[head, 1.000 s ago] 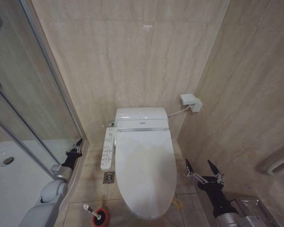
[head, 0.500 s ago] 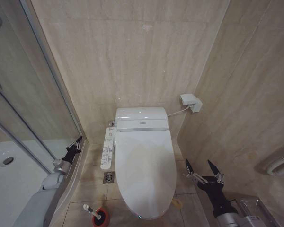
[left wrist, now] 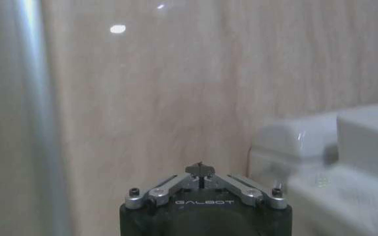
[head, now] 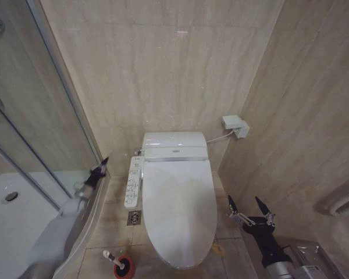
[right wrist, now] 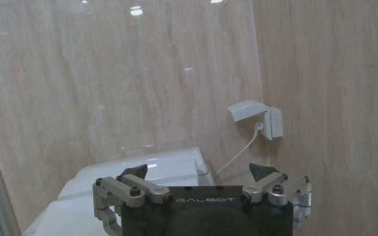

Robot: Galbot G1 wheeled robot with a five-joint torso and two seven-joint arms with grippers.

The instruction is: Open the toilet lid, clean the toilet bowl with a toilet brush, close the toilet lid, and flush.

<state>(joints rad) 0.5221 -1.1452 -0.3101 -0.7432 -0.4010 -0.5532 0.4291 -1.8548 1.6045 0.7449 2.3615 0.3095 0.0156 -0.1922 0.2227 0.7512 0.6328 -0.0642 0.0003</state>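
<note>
The toilet lid (head: 179, 210) was seen shut flat over the toilet bowl, at centre of the head view, narrow end toward 6 o'clock, w/ the white tank unit (head: 173, 145) behind it at 12 o'clock against the beige tiled wall (head: 163, 70). A glass shower screen (head: 23, 116) and white shower tray (head: 11, 221) were found at 9 o'clock. A slim control panel (head: 131, 183) was fixed along the lid's 9 o'clock edge, approx. touching the seat, and a floor drain (head: 134, 218) was noted just below it. A wall socket box (head: 235, 126) w/ a cable to the tank was seen at 2 o'clock. The left gripper (head: 99, 170) was raised beside the shower screen frame, at 9 o'clock of the lid and apart from it; in the left wrist view its fingertips (left wrist: 200, 169) were pressed together, nothing held. The right gripper (head: 250, 207) was held low at 4 o'clock of the lid, near it but not touching, fingers spread wide, empty. The toilet brush (head: 113, 257) was seen at 7 o'clock, leaning in its red holder (head: 124, 268) on the floor, just beside the lid's front end.
</note>
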